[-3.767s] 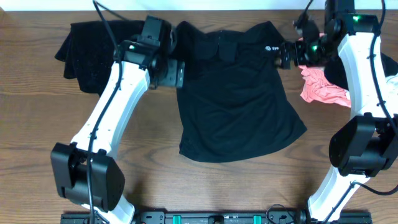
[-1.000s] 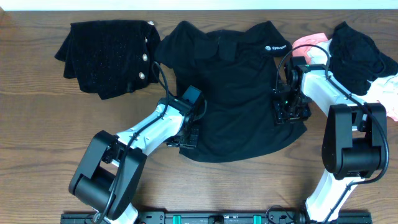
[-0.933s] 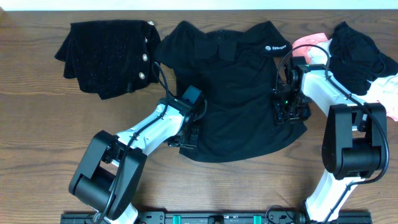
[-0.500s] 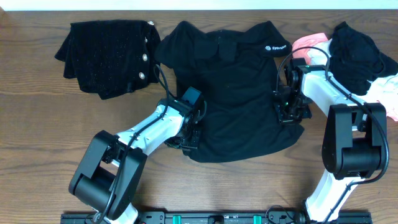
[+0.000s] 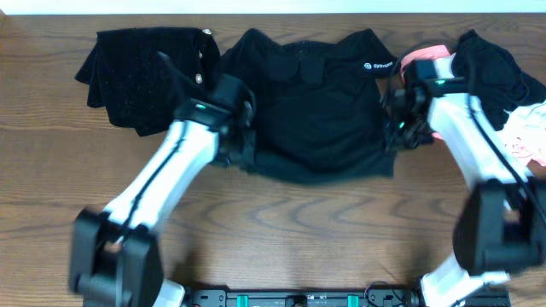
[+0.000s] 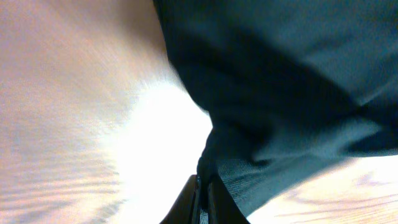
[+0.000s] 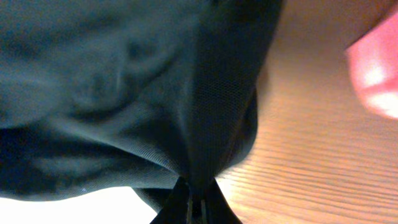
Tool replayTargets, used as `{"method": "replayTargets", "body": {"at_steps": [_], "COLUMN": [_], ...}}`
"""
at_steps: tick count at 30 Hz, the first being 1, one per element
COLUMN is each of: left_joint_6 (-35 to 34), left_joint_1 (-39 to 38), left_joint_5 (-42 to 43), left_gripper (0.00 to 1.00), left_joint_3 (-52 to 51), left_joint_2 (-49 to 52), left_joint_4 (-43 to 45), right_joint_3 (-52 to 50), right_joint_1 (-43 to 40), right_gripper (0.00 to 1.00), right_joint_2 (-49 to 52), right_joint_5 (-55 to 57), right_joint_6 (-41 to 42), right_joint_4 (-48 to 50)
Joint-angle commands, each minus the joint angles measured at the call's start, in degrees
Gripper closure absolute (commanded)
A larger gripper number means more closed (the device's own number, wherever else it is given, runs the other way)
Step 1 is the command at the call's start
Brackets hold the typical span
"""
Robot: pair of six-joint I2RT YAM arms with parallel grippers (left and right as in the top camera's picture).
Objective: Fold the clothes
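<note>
The black top [image 5: 316,119] lies at the middle of the bench near the far edge, its white logo [image 5: 368,64] towards the far right of the garment. Its near portion is gathered up off the wood into a sagging line between the two arms.

The left gripper [image 5: 241,147] is at the top's left side and the right gripper [image 5: 399,136] at its right side, each against black cloth. The overhead view is blurred around both arms and does not show how the jaws stand. The wrist views do. The left fingertips [image 6: 185,205] are pressed nearly together on a fold of the dark fabric, which hangs clear of the wood. The right fingertips [image 7: 175,208] are likewise closed tight on a bunched pleat, with pink visible at the right edge of that view.

A black buttoned garment [image 5: 145,77] sits in the far left corner, just beside the top's left sleeve. A pink garment [image 5: 422,55] touches the top's right shoulder. A black pile [image 5: 490,68] occupies the far right corner, with a pale garment [image 5: 529,136] at the right edge.

The table [image 5: 281,239] shows bare wood along the whole near half, between the arm bases.
</note>
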Motion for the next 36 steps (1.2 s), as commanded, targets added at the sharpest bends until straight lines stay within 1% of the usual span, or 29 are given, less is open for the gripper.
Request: {"method": "replayTargets", "body": {"at_steps": [1, 3, 8, 15, 22, 26, 30, 36], "left_joint_6": [1.5, 1.5, 1.5, 1.5, 1.5, 1.4, 0.0, -0.1], "left_joint_1": [2.2, 3.3, 5.0, 5.2, 5.2, 4.8, 3.5, 0.0], "left_joint_5": [-1.0, -1.5, -6.1, -13.2, -16.2, -15.7, -12.9, -2.2], "left_gripper": [0.94, 0.94, 0.94, 0.94, 0.94, 0.94, 0.94, 0.94], "left_joint_3": [3.7, 5.2, 10.7, 20.7, 25.7, 25.9, 25.9, 25.3], "left_joint_2": [-6.4, -9.7, -17.4, -24.5, -27.6, -27.5, -25.6, -18.1], "left_joint_4": [-0.5, -0.6, -0.6, -0.5, 1.5, 3.1, 0.0, -6.9], "right_joint_3": [4.8, 7.0, 14.4, 26.8, 33.9, 35.9, 35.9, 35.9], "right_joint_1": [0.3, 0.2, -1.8, -3.3, -3.3, -3.3, -3.3, -3.3], "right_gripper": [0.99, 0.99, 0.99, 0.99, 0.99, 0.99, 0.99, 0.99], "right_joint_2": [-8.2, -11.4, -16.5, -17.2, -17.1, -17.1, -17.0, -16.2], "right_joint_5": [-0.6, 0.2, 0.4, 0.4, 0.4, 0.4, 0.4, 0.4], "right_joint_6": [-0.6, -0.6, -1.0, -2.3, -4.9, -4.9, -4.9, -4.9], "right_joint_4": [-0.2, -0.2, -0.5, -4.1, -4.2, -2.8, -3.5, -4.4]}}
